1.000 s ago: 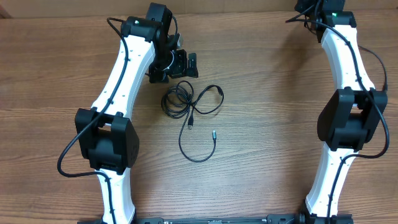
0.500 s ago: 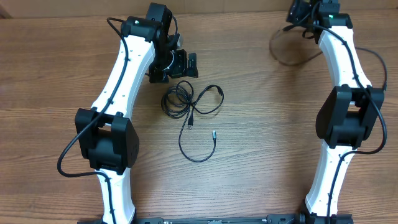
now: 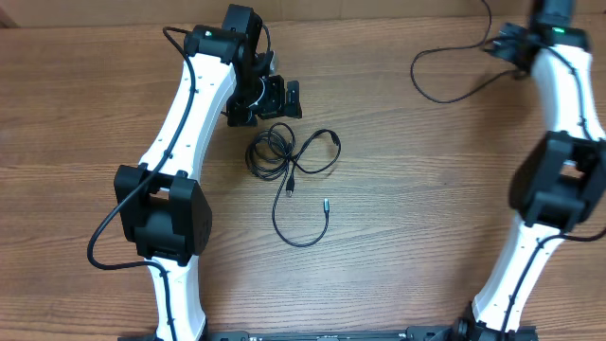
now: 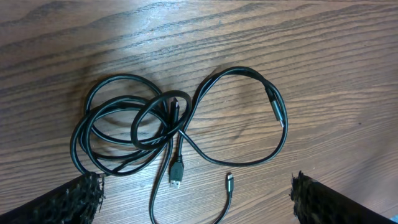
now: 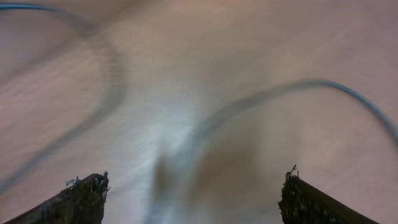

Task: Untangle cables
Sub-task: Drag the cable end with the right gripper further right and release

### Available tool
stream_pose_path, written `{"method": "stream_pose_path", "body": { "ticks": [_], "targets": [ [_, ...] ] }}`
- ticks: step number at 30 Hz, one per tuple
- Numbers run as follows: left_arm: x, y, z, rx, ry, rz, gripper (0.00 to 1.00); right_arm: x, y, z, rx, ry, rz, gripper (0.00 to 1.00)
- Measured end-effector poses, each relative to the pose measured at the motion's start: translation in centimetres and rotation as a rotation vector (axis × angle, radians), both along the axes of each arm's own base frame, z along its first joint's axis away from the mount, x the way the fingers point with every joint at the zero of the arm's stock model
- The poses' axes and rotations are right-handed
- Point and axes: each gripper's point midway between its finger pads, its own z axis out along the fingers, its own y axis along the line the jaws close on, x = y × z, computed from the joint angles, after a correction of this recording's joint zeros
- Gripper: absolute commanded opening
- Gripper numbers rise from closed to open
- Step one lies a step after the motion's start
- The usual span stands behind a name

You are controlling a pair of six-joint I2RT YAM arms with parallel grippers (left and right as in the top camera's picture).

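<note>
Right claw (image 5: pixel 193 179) swung to the upper right and sprang apart, dropping one cable (image 3: pixel 440 99) there; tangled cables (image 4: pixel 143 127) lie left of centre under left claw (image 4: pixel 196 183), also apart; one cord looks freed

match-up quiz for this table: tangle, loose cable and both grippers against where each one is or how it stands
1 tangle
2 loose cable
3 left gripper
4 right gripper

a open, by the loose cable
b mid-table, looped
c far right, single strand
d open, by the tangle

Pairs: 1-b, 2-c, 3-d, 4-a
</note>
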Motion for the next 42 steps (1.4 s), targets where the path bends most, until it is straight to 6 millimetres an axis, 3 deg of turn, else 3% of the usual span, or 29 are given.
{"method": "stream_pose_path", "body": {
  "ticks": [8,13,18,25,30,35,42],
  "targets": [
    [0.0,0.0,0.0,0.000,0.000,0.000,1.00,-7.4,-10.5,-1.3,0.033,0.101,-0.221,0.89],
    [0.0,0.0,0.0,0.000,0.000,0.000,1.00,-8.7,-12.6,-1.8,0.042,0.109,-0.183,0.93],
    [0.0,0.0,0.0,0.000,0.000,0.000,1.00,-10.0,-13.6,-3.6,0.044,0.145,-0.121,1.00],
    [0.0,0.0,0.0,0.000,0.000,0.000,1.00,-11.5,-15.5,-6.1,0.040,0.152,-0.118,0.97],
    [0.0,0.0,0.0,0.000,0.000,0.000,0.99,-12.2,-16.1,-8.0,0.029,0.148,-0.119,0.73],
    [0.0,0.0,0.0,0.000,0.000,0.000,1.00,-12.3,-15.4,-9.9,0.050,0.138,-0.108,0.66],
    [0.0,0.0,0.0,0.000,0.000,0.000,0.99,-11.7,-14.9,-10.4,0.061,0.104,-0.080,0.11]
  ]
}}
